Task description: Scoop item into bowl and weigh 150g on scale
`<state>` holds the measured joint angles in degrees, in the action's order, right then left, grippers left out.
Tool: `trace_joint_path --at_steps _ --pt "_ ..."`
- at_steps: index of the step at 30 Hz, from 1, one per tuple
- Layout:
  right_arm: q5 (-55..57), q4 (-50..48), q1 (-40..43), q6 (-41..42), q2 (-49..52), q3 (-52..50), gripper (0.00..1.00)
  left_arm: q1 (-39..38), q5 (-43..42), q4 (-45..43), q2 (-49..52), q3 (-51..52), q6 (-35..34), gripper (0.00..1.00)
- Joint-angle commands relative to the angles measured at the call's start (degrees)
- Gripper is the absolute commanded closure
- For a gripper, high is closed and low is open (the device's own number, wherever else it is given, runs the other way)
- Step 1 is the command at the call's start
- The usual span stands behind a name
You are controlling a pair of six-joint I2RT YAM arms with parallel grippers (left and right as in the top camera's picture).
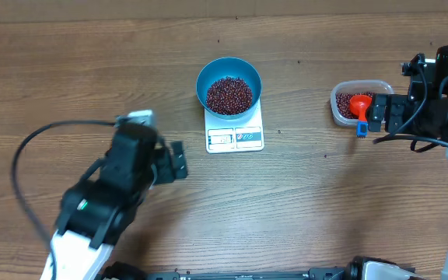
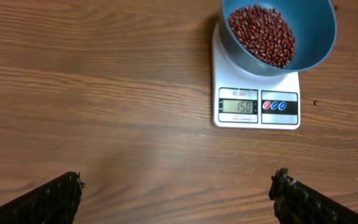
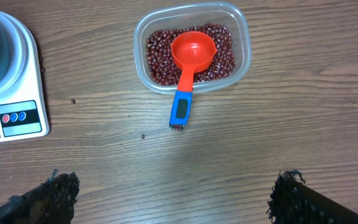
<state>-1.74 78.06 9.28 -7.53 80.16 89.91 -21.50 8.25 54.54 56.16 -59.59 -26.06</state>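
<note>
Beans point(image 1: 229, 95) lie heaped in the blue bowl point(image 1: 205, 78), and its display seems to show the target. Hence left gripper point(image 1: 180, 162) and right gripper point(image 1: 373, 115) hang spread and empty, clear of scale point(image 1: 235, 138), bowl, tub point(image 3: 244, 37) and parked scoop point(image 3: 193, 53).

The whole wooden table point(image 1: 92, 70) is being viewed from directly overhead. The scale point(image 2: 257, 106) and blue bowl point(image 2: 316, 37) are being framed closer from the left wrist, angled downward. That scale is being shared with the right wrist view, centred on the clear tub point(image 3: 241, 37).
</note>
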Motion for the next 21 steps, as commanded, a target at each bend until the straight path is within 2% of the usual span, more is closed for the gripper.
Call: trace_joint_path --at_steps 1,11,21 --pt "-0.52 -0.15 -0.22 -0.07 0.0 1.22 0.0 1.29 1.36 3.37 -6.91 0.33 2.29 0.0" --pt "-0.52 -0.15 -0.22 -0.07 0.0 1.22 0.0 1.29 2.12 5.44 -23.52 9.18 -1.92 0.0" --pt "-0.52 -0.15 -0.22 -0.07 0.0 1.22 0.0 1.27 4.33 -1.01 -35.01 17.55 -0.79 0.0"
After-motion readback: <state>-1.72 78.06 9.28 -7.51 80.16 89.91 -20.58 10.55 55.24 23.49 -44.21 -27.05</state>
